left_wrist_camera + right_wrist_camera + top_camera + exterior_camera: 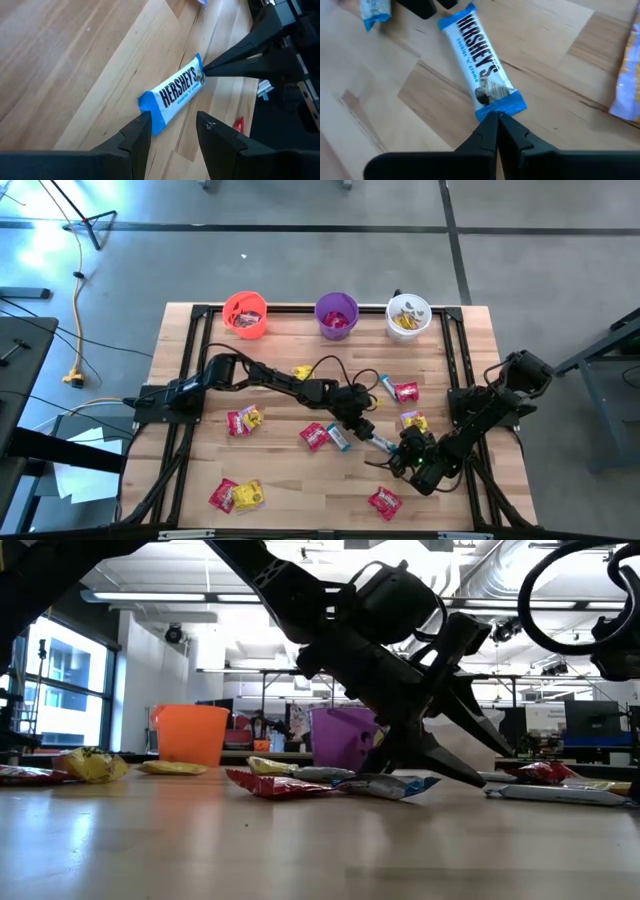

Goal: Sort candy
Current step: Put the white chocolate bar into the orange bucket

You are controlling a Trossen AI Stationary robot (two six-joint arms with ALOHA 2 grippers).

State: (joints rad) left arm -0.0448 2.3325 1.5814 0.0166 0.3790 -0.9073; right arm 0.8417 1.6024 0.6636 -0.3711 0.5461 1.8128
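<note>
Bar [172,95] flat on bare wood; left gripper [172,131] jaws apart at one end, right gripper [498,131] jaws together touching other.

Blue-and-white candy bar [173,94] (dark lettering), orange cup [245,314], purple cup [336,316]

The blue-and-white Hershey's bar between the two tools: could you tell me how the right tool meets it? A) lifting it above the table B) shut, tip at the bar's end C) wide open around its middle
B: the right tool is shut, its tip at the end of the Hershey's bar, which lies flat on the table.
</note>
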